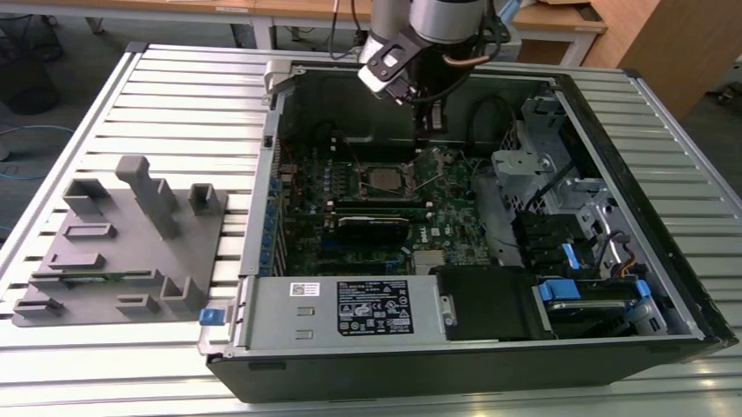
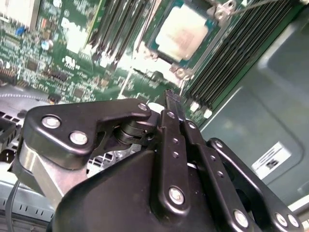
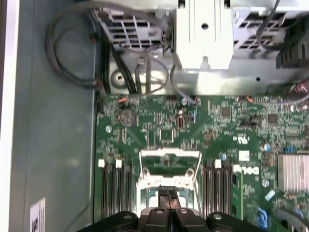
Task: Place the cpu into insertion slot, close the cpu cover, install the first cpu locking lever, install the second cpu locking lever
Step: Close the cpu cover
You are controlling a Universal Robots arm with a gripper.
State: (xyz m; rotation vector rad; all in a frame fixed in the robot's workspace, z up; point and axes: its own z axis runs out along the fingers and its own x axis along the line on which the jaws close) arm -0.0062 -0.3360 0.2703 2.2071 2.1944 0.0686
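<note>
**Slatted bench, open tower: cpu seated, levers outstanding**

Setting: slatted metal table (image 1: pixel 174 95) carrying an open computer case (image 1: pixel 464 369) laid on its side. A grey fixture tray (image 1: pixel 116 252) lies well apart, towards the exterior view's left.

Item 1, cpu (image 2: pixel 182 35): pale metal top, lying flat in the insertion slot (image 1: pixel 383 180) on the green motherboard (image 1: pixel 453 204), between banks of memory slots (image 2: pixel 241 53).

Item 2, cpu cover (image 2: pixel 211 38): silvery frame. It appears to be down around the chip's edges, though not certainly.

Item 3, locking lever (image 2: pixel 260 5): a thin wire rod running off from the socket corner. It looks unlatched.

Item 4, gripper (image 2: pixel 171 96): fingers pressed together with nothing seen between them, hanging just above the socket.

Status, as judged: placement is done and the cover is probably closed. Both levers are left to do.
</note>
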